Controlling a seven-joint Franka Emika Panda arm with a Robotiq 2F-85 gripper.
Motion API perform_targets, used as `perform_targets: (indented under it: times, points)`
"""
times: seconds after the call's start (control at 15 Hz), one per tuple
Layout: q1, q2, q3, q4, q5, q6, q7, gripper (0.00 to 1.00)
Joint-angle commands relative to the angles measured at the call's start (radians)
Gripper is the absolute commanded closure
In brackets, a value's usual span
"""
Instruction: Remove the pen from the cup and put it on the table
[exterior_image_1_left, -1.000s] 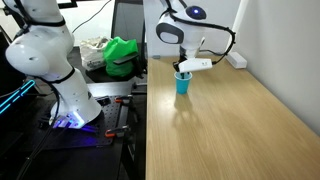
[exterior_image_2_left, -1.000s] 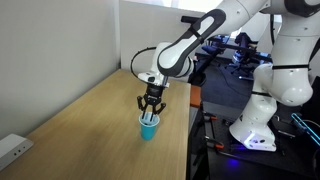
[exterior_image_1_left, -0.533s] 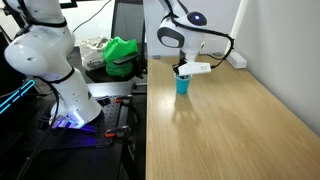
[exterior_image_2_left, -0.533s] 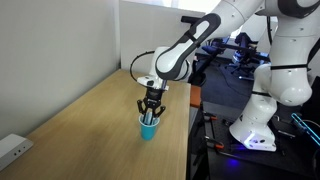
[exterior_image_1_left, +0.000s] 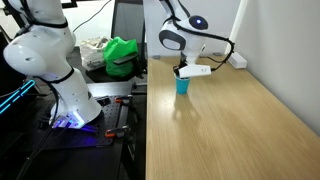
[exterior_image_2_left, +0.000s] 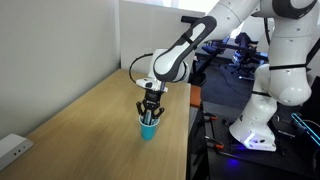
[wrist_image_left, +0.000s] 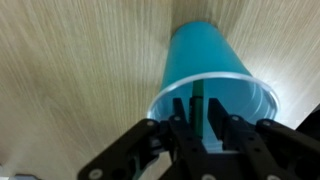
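We judge the step in hand to be the grasp on the pen, and doing it well means closing squarely on the shaft without nudging the light turquoise plastic cup, which stands upright on the pale wood-grain surface near its edge. The black two-fingered tool hangs directly over the cup's mouth, and in the wrist view its fingers dip toward the rim with the dark slim pen between them. We cannot tell whether the pads already press the shaft or merely flank it, since the gap is narrow and shadowed. We would keep the tool centred over the opening, clench firmly, then lift straight up until the tip clears the rim; any sideways pull while the pen is inside would likely tip the cup. The pen itself stands nearly upright inside the cup, leaning slightly toward the near wall, thin and dark against the translucent blue. In an exterior view the cup hides it almost wholly beneath the tool.
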Motion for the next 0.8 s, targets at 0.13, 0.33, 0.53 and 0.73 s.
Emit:
perform_targets:
  times: [0.13, 0.33, 0.53, 0.73]
  points:
    - [-0.033, 0.023, 0.035, 0.025, 0.023, 0.019, -0.031, 0.71]
    - [-0.036, 0.027, 0.038, 0.03, 0.023, 0.018, -0.031, 0.71]
    - [-0.04, 0.032, 0.042, 0.036, 0.023, 0.016, -0.033, 0.7]
    - [-0.045, 0.037, 0.047, 0.04, 0.024, 0.013, -0.034, 0.85]
